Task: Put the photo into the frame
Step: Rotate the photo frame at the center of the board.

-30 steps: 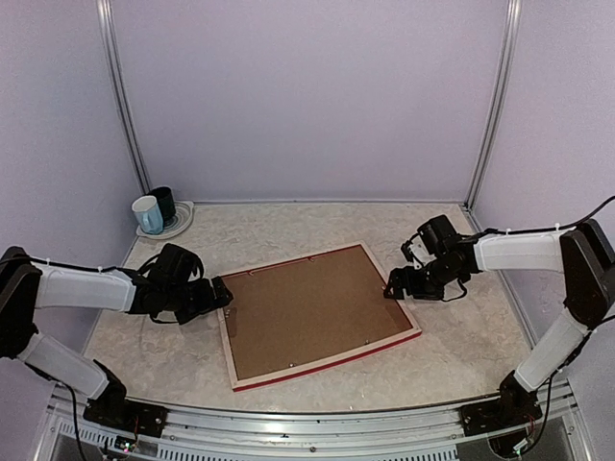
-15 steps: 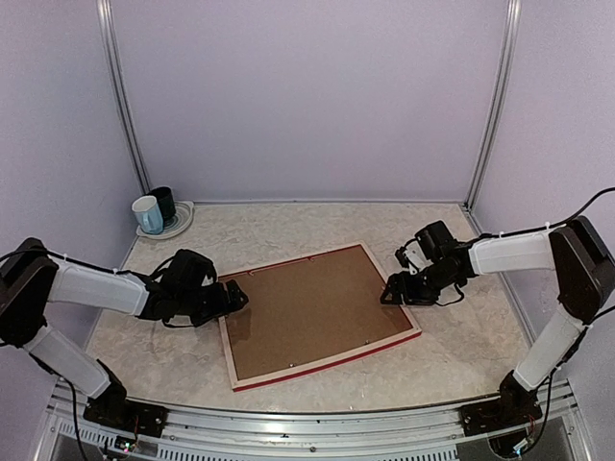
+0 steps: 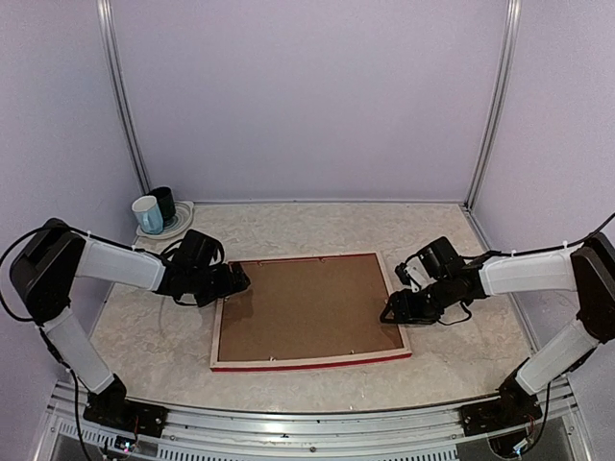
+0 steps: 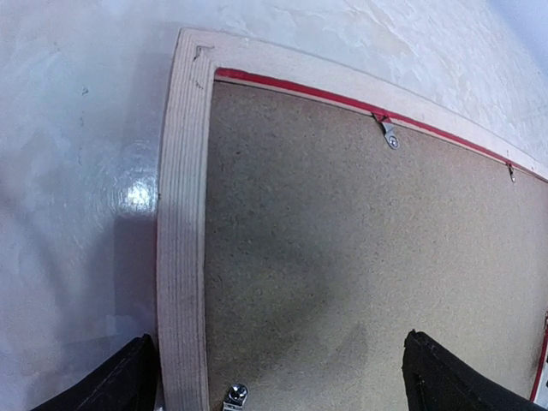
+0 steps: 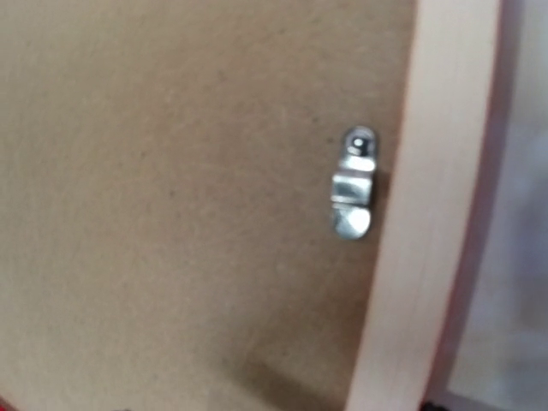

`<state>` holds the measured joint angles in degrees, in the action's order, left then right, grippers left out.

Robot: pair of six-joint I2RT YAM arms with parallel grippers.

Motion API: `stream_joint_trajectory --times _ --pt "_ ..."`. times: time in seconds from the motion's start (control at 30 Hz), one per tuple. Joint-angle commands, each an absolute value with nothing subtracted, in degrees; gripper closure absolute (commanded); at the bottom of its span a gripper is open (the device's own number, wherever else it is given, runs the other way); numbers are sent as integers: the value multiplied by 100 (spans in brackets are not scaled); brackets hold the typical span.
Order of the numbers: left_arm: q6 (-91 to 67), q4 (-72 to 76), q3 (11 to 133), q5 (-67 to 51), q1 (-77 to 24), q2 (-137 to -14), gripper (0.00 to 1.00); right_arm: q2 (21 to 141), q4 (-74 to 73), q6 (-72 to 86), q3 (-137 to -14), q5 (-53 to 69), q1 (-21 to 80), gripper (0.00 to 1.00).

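The frame [image 3: 309, 362] lies face down on the table, showing pale wood edges, a thin red rim and the brown backing board [image 3: 307, 307]. The photo is hidden. My left gripper [image 3: 235, 281] is open at the frame's left edge. In the left wrist view [image 4: 282, 390] one finger is outside the pale edge [image 4: 181, 214] and the other over the board [image 4: 342, 240]. My right gripper [image 3: 389, 309] is low over the frame's right edge. Its wrist view shows the board [image 5: 171, 171], a metal clip [image 5: 353, 193] and the pale edge [image 5: 428, 214], with no finger between them.
A pale blue mug [image 3: 147, 213] and a dark mug [image 3: 165, 204] stand on a plate [image 3: 181, 227] at the back left corner. Purple walls enclose the table on three sides. Small metal clips [image 4: 390, 137] sit along the frame's inner edge.
The frame has turned clockwise and now lies nearly square to the table's front edge. Both grippers moved with its left and right edges, the right one toward the front.
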<state>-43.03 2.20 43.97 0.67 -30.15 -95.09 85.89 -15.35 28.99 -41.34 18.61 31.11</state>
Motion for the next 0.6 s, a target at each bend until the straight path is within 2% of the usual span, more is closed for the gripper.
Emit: stream_joint_trajectory --times 0.0,0.3,0.57 --pt "-4046 -152 4597 156 -2987 -9721 2 8262 -1356 3137 -3993 1737 3262 28" --pt "-3773 -377 4132 619 -2874 -9114 8 8174 -1506 2992 -4042 1383 3183 24" --pt "-3503 -363 4177 646 -2856 -9180 15 8294 -1464 2938 -4058 1345 3182 25"
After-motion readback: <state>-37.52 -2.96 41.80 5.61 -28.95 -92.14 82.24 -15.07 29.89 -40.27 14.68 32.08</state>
